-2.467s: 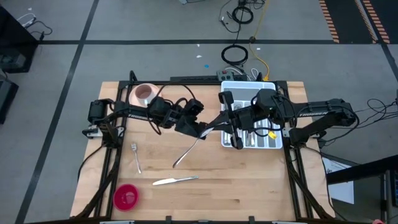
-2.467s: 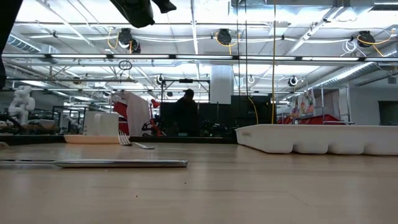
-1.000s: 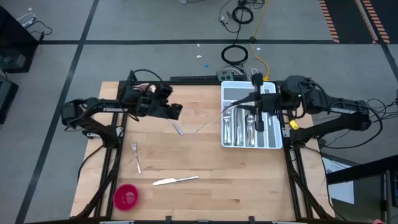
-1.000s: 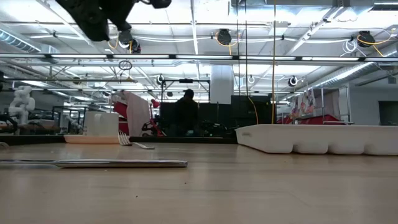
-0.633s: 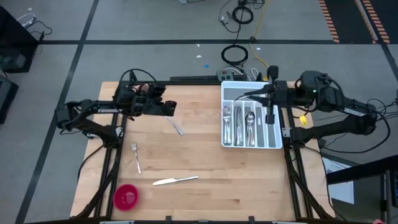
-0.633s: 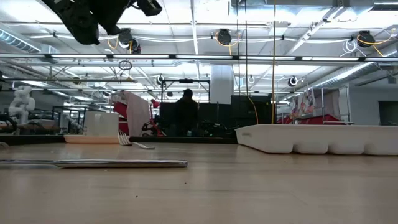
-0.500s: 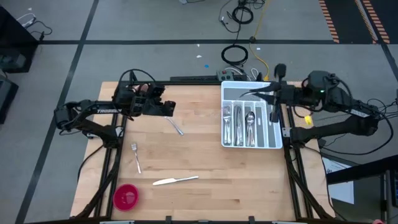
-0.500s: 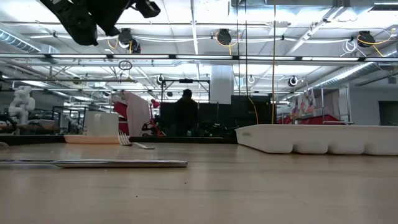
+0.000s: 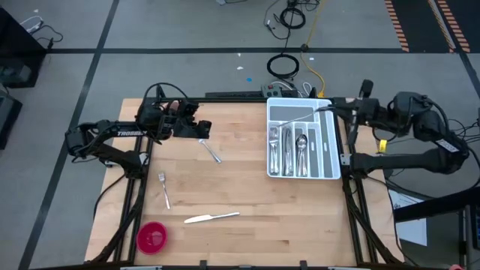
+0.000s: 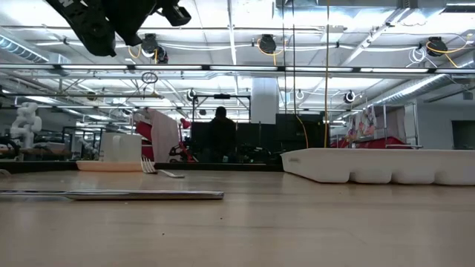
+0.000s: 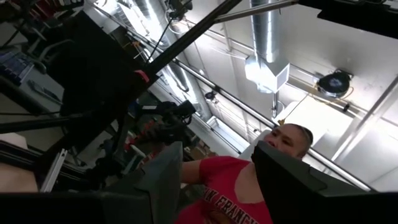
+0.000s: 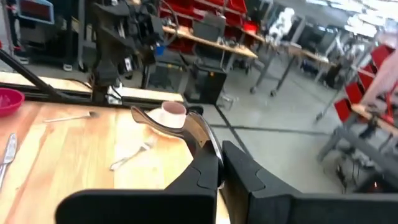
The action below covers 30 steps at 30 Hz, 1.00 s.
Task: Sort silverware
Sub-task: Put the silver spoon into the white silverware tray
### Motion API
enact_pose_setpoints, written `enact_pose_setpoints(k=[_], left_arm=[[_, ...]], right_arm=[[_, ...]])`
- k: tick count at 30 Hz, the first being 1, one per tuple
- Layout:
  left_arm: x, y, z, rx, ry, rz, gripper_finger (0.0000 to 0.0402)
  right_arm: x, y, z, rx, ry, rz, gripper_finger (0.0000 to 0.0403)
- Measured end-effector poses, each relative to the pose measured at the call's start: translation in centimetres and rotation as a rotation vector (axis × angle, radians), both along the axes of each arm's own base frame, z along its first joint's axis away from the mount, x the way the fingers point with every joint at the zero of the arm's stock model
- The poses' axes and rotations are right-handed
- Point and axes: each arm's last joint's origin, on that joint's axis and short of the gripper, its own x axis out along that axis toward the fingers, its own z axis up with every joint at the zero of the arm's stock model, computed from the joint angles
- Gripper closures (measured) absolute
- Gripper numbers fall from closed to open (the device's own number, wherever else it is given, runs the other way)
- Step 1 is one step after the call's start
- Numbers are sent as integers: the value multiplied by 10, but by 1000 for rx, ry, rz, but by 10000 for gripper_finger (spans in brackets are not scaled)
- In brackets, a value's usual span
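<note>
While I look straight down on the table [image 9: 247,225], most of the sorting looks done: the white tray [image 9: 303,139] at the right already holds several pieces in its compartments. Three pieces lie loose on the wood — a small one [image 9: 211,152] near the middle, a fork [image 9: 164,189] toward the left and a knife [image 9: 211,217] near the front edge. My right gripper [image 9: 340,112] hangs at the tray's far right corner with a spoon [image 9: 301,115] held out over the tray's far compartment, not yet let go. My left gripper [image 9: 199,128] waits above the far left of the table, near the small loose piece. A red bowl [image 9: 152,237] sits at the front left corner.

From table height, the knife [image 10: 111,195] lies flat in the foreground, the fork [image 10: 159,171] farther back, the tray [image 10: 378,165] at the right; the left arm [image 10: 111,18] hangs well clear above.

My left wrist camera points up into the room — the fingers [image 11: 165,171] stand apart with nothing between them, and a person in a red shirt [image 11: 239,186] shows beyond.

My right wrist camera shows its fingers [image 12: 202,171] clamped on the spoon's bowl end, with the pink cup [image 12: 173,109] and loose pieces farther off.

I judge this spoon needs dropping in, then three pickups remain.
</note>
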Motion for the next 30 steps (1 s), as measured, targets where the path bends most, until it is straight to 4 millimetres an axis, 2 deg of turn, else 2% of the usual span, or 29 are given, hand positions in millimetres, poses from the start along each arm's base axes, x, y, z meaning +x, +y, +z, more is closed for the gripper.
enact_pose_setpoints(k=[3, 10, 19, 25, 30], left_arm=[[0, 0, 0, -1, 2, 0, 201], [0, 0, 0, 8, -12, 13, 201], [2, 1, -2, 1, 9, 15, 201], [2, 1, -2, 4, 13, 9, 201], [2, 1, -2, 10, 7, 13, 201]], right_arm=[[-7, 0, -4, 31, 31, -27, 403], [-14, -4, -26, 155, 229, -115, 403], [-5, -9, -34, 219, 324, -120, 403], [3, -17, -49, 289, 505, -160, 403], [21, -28, -59, 335, 628, -122, 403]])
